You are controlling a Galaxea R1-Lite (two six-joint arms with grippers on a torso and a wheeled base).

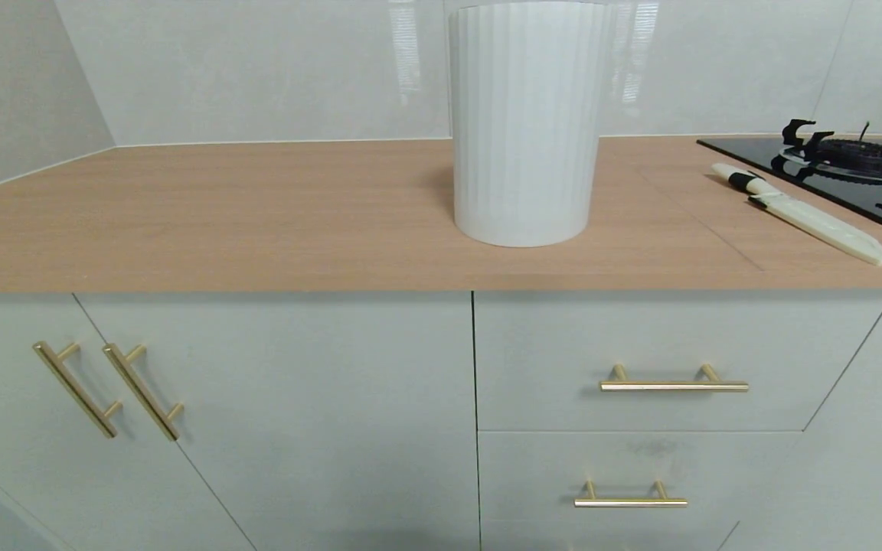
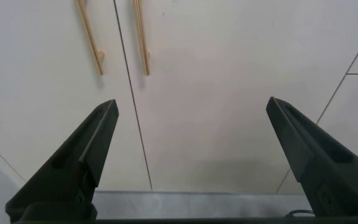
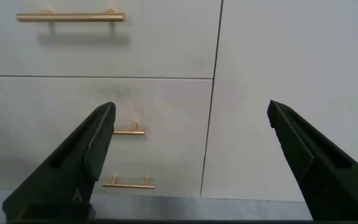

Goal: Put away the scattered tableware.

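Note:
A tall white ribbed container (image 1: 524, 122) stands upright on the wooden countertop (image 1: 257, 214), a little right of centre. A knife (image 1: 797, 213) with a cream blade and a cream-and-black handle lies flat at the right, next to the hob. My left gripper (image 2: 191, 109) is open with nothing between its fingers and faces the white cabinet doors (image 2: 185, 93) below the counter. My right gripper (image 3: 191, 112) is also open and empty, facing the drawer fronts (image 3: 104, 106).
A black gas hob (image 1: 847, 164) sits at the counter's far right corner. Below the counter are white cabinet doors with two gold handles (image 1: 108, 389) at the left and drawers with gold bar handles (image 1: 674, 383) at the right. Tiled walls close the back and left.

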